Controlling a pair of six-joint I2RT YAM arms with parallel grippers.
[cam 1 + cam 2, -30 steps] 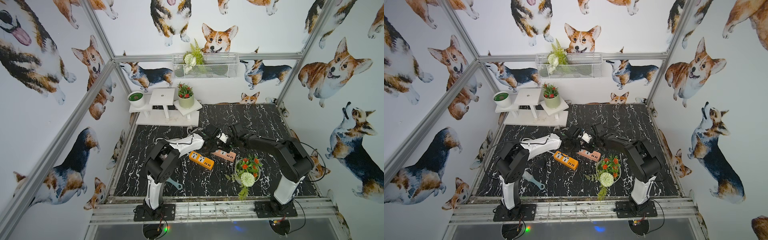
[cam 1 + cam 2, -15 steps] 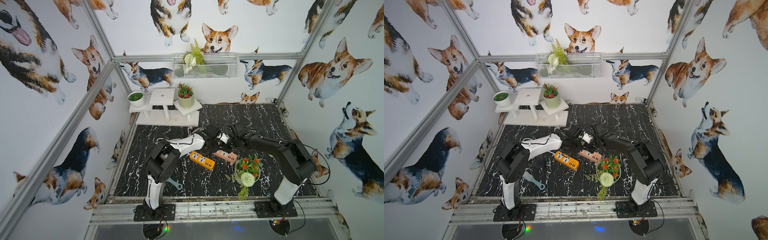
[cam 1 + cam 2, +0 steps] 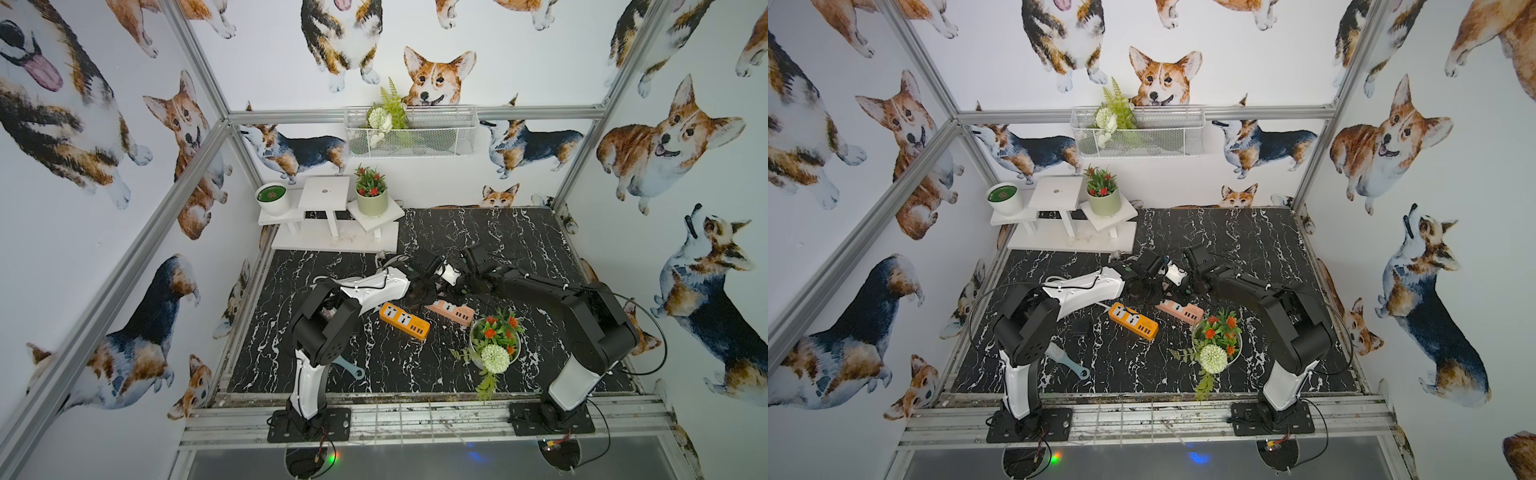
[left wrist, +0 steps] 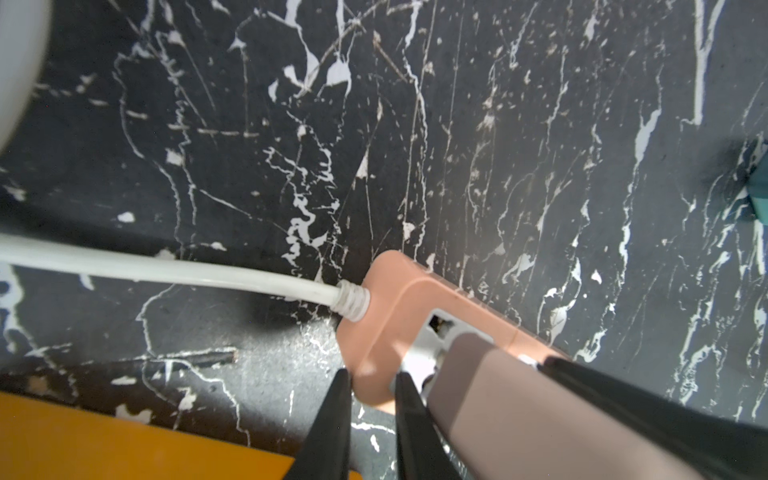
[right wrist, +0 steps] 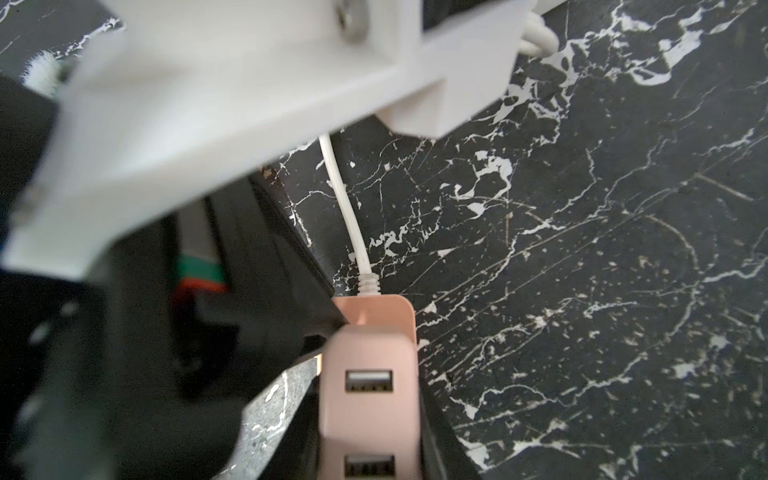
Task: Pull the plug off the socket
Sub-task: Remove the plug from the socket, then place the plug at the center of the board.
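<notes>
Change over the last second: slight. In both top views the right arm's elbow is seen moved a little outward and the forearm straightened. The pink strip has shifted slightly to the right and toward the front.

Plug: a pink USB block at the cord end of the pink strip. It is clamped between the narrow-set fingers of the right gripper. In the left wrist view it appears raised or tilted over the white socket, with one slot exposed. Whether the pins are clear cannot be told.

Left gripper: fingers all but closed, nothing seen held. The tips are pressed down on the pink strip's corner beside the cord.

Judgement: the pull is under way with the pink strip pinned as counter-hold. Extraction is not yet confirmed. The orange strip lies just beside, untouched.
</notes>
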